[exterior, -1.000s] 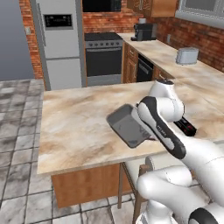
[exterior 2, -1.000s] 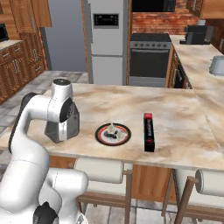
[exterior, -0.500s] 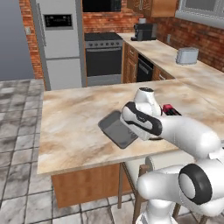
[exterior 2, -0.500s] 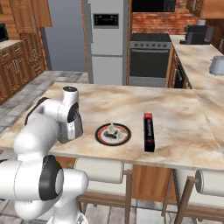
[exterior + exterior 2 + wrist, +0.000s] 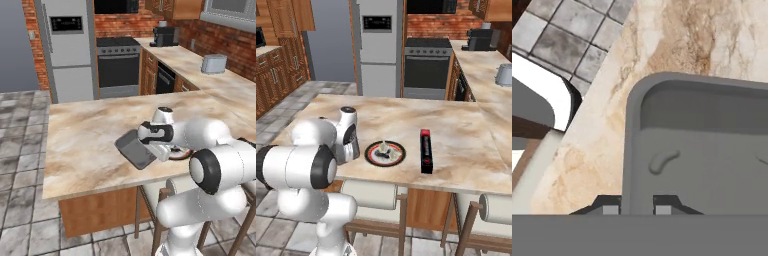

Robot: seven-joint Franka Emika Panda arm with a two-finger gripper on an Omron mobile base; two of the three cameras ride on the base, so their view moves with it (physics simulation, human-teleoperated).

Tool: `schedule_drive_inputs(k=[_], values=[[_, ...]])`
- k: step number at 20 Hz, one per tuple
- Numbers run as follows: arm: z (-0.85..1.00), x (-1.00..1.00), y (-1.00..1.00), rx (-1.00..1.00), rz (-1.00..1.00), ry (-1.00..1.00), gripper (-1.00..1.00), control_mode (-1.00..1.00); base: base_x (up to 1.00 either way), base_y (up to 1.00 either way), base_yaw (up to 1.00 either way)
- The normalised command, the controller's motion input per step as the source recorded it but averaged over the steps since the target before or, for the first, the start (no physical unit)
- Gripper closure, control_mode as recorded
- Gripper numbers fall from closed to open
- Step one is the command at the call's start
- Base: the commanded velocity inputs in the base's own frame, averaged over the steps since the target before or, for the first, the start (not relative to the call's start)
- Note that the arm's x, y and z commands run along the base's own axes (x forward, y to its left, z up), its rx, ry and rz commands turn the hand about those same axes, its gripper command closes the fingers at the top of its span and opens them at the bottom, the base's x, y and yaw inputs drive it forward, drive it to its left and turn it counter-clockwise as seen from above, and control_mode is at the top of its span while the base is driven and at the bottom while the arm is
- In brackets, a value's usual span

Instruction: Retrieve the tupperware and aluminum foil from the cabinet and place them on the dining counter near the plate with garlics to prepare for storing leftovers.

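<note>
Two dark fingertips of the gripper (image 5: 637, 206) pinch the tupperware (image 5: 707, 155) rim, low in the hand view. Its tub rests on the tabletop (image 5: 85, 140), left of the plate with garlics (image 5: 385, 153).

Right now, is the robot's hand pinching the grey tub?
Touching. In the hand view the gripper has one fingertip outside and one inside the tupperware rim, squeezing its wall.

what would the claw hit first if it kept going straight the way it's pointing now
The claw is shut on the rim of the tupperware, so it would first push into that wall; right beneath lies the dining counter, though depth is hard to judge.
</note>
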Motion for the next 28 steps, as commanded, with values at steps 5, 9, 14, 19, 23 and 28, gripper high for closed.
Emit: schedule_drive_inputs(k=[5, 9, 14, 19, 23, 28], values=[[-0.43, 0.32, 0.0, 0.0, 0.0, -0.05, -1.0, -1.0, 0.0, 0.0, 0.0], [-0.01, 0.02, 0.02, 0.0, 0.0, -0.01, -1.0, -1.0, 0.0, 0.0, 0.0], [0.77, -0.26, -0.19, 0.02, 0.0, -0.07, -1.0, -1.0, 0.0, 0.0, 0.0], [0.82, -0.95, -0.26, 0.0, 0.0, -0.32, -1.0, -1.0, 0.0, 0.0, 0.0], [0.93, -1.0, -0.22, -0.04, 0.0, -0.66, -1.0, -1.0, 0.0, 0.0, 0.0], [0.84, -1.0, -0.04, -0.12, 0.08, -0.44, -1.0, -1.0, 0.0, 0.0, 0.0]])
